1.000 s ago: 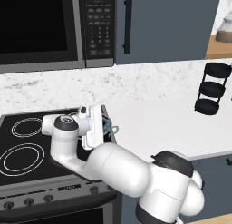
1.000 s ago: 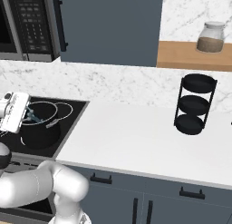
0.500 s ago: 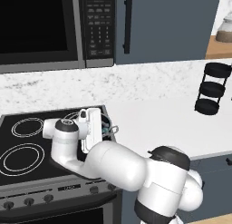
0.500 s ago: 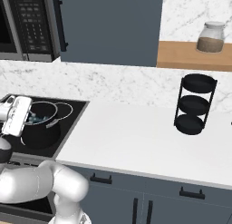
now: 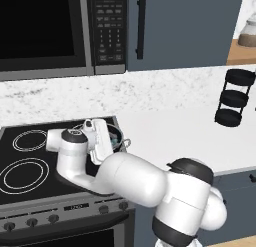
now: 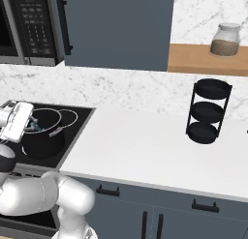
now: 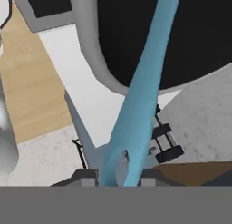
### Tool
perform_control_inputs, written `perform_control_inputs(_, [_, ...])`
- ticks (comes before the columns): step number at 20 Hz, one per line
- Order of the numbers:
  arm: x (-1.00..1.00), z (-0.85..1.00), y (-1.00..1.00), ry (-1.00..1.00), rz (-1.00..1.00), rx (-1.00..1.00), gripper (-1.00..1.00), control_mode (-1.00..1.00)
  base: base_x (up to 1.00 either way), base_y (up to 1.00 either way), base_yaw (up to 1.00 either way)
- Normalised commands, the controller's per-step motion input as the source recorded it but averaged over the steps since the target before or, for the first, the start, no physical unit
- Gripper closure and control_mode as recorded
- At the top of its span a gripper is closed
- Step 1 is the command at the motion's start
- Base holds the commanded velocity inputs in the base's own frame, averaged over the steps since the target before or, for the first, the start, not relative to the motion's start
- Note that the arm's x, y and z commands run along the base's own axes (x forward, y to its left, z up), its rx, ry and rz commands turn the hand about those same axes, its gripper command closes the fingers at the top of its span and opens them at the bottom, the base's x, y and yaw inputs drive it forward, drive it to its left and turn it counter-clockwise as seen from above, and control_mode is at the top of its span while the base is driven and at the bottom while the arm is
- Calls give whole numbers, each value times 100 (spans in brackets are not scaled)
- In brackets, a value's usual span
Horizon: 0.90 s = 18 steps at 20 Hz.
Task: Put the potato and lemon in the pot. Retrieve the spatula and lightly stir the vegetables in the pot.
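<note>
The spatula (image 7: 140, 89), light blue with a slim handle, runs up the middle of the hand view from between the finger tips towards the dark hollow of the pot (image 7: 190, 41), its handle end with a small hole sitting low between the jaws. The jaws are clenched on that handle. From the right base view a sliver of the blue shows just beside the white hand at the pot's (image 6: 43, 136) left rim. The pot, deep and dark with a thin metal rim and a small loop handle on its right side, stands on the black stove top (image 6: 72, 131) at the front right burner. In the left base view the gripper (image 5: 107, 140) hangs over the pot's (image 5: 119, 141) mouth, with the arm curling round in front. To the right the white bench (image 6: 145, 151) carries a black three-tier stand (image 6: 207, 112). A microwave (image 5: 55, 31) hangs above the stove.
</note>
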Motion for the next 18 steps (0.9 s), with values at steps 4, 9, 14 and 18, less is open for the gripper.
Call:
perform_control_inputs(4, [0,0,0,45,16,-1,100,-100,0,0,0])
perform_control_inputs(9, [0,-3,0,42,19,-7,100,-100,0,0,0])
perform_control_inputs(14, [0,-20,0,9,7,-5,100,-100,0,0,0])
perform_control_inputs(18, [6,-35,0,0,14,-2,100,-100,0,0,0])
